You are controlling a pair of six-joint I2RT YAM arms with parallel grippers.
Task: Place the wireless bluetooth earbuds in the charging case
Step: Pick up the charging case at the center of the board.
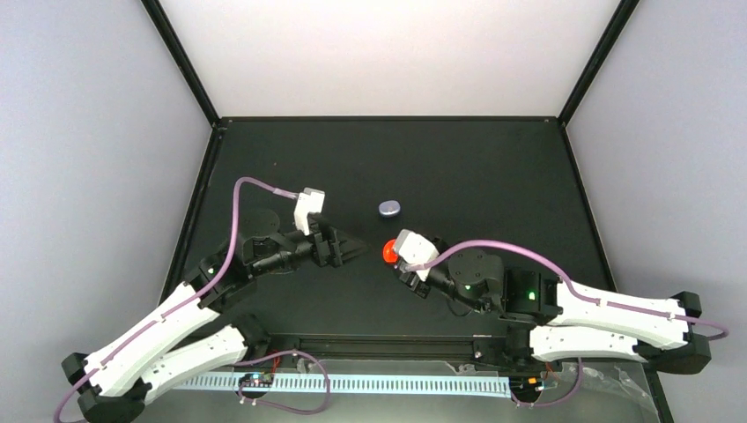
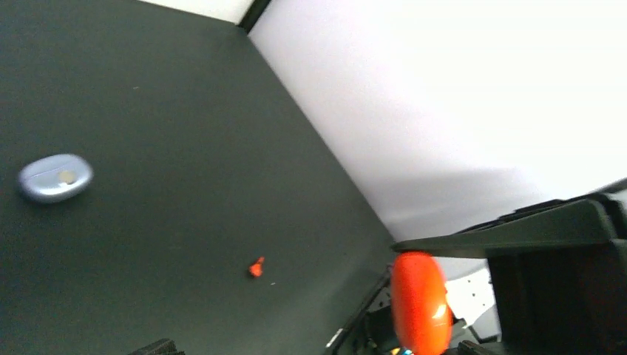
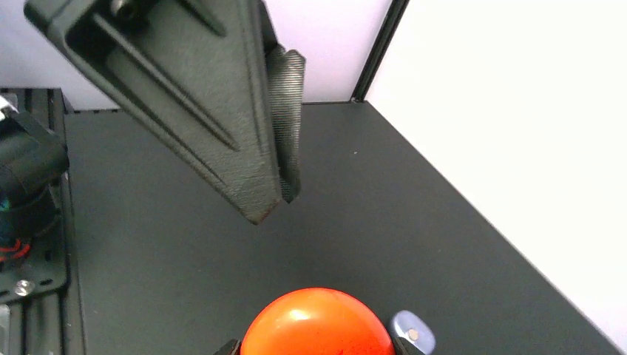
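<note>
Right gripper (image 1: pixel 392 256) is squeezing a red cap (image 3: pixel 316 325); left gripper (image 1: pixel 352 247) is gaping open. Case (image 1: pixel 389 208) is lying straight ahead of the right one.

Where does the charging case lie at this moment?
In the top view the charging case lies with its lid shut on the black table, near its middle, just beyond the round red object and apart from it.

Looks like a robotics lab test cell: black table (image 1: pixel 493 176) boxed in by plain white walls (image 1: pixel 388 53) and black struts (image 1: pixel 181 62); left arm (image 1: pixel 150 330) and right arm (image 1: pixel 617 310) bolted to a rail (image 1: pixel 388 344) at near edge; loose purple cables (image 1: pixel 236 220).
</note>
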